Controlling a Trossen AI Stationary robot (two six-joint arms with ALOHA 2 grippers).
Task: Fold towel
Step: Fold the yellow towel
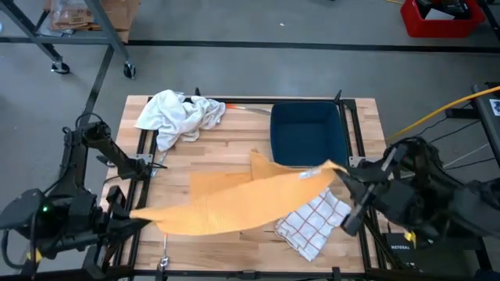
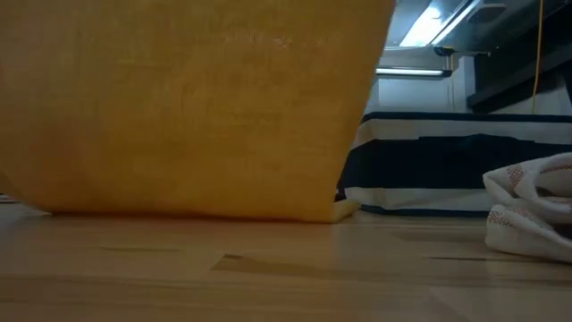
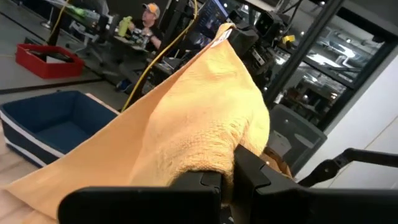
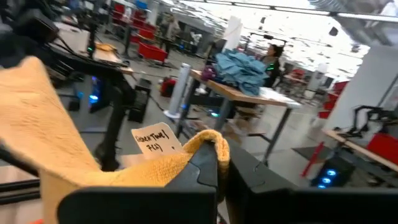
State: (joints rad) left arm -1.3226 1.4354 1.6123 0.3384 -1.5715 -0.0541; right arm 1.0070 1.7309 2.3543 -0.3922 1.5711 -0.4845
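Note:
An orange towel (image 1: 234, 203) is stretched in the air between my two grippers, over the near half of the wooden table (image 1: 226, 148). My left gripper (image 1: 139, 214) is shut on its left end near the table's left edge. At the right edge, my right gripper (image 1: 341, 173) is shut on its right end. In the low view the towel (image 2: 179, 107) hangs like a curtain, and its lower edge (image 2: 197, 215) rests on the tabletop. My left gripper pinches a bunched end of the towel (image 3: 211, 163) between its two fingers, which point about level; several layers are gathered there. The towel runs away from it up to the other arm, fairly taut. My right gripper pinches a top corner of the towel (image 4: 208, 142) between its two fingers, next to a white label (image 4: 152, 140). The fingers point about level. The cloth hangs away from them toward the left arm.
A dark blue bin (image 1: 308, 133) stands at the far right of the table. A crumpled white towel (image 1: 178, 113) lies at the far left. A red-checked white cloth (image 1: 312, 222) lies near the front right, under the towel's right end.

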